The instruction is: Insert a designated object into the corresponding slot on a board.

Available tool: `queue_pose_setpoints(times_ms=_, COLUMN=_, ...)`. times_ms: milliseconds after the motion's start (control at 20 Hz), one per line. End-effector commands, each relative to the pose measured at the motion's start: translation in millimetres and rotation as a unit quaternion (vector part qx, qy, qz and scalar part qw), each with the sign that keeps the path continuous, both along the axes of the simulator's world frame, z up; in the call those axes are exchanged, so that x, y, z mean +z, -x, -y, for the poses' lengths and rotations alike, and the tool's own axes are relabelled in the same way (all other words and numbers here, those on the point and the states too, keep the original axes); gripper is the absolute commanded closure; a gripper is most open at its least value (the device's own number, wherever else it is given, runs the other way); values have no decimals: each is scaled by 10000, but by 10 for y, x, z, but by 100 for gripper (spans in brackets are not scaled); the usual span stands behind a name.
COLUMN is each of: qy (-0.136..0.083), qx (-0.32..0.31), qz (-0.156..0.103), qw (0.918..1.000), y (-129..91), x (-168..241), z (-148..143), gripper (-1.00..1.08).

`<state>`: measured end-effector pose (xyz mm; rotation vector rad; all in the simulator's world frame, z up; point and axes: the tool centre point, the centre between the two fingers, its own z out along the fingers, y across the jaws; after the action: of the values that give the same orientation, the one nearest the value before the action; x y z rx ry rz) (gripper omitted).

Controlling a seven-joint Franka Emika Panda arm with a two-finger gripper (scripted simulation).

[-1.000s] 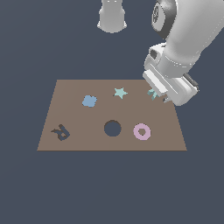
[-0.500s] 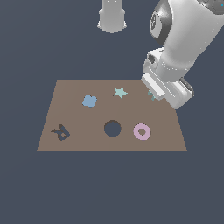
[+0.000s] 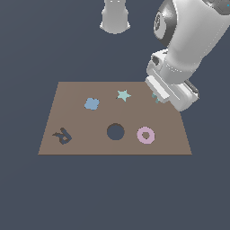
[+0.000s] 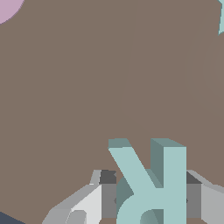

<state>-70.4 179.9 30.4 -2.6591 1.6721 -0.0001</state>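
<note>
The pale teal R block sits between my gripper's two fingers, which are shut on it. In the exterior view only a small teal corner of the R block shows under my gripper, at the far right part of the brown board. The dark navy R-shaped slot lies at the board's near left corner, far from the gripper. Brown board fills the wrist view under the block.
On the board lie a teal star, a blue rounded blob, a pink ring and a round dark hole. The arm's white base stands behind the board. A pink ring edge shows in the wrist view.
The gripper has come down a little onto the R block at the board's far right part and is shut on it. The pieces on the board have not moved.
</note>
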Motion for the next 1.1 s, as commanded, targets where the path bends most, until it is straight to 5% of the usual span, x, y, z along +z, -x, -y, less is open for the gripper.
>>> queue_pose_setpoints(times_ms=0, qy=0, qx=-14, qz=0, qw=10000, y=-9, x=-1, z=5, gripper=108)
queue_pose_setpoints(times_ms=650, qy=-2, qx=-884, qz=0, qw=9961, y=-493, x=17, z=335, gripper=108)
queue_pose_setpoints(times_ms=1050, qy=-3, qx=-2147, qz=-1, qw=9767, y=-1083, x=41, z=961, gripper=108)
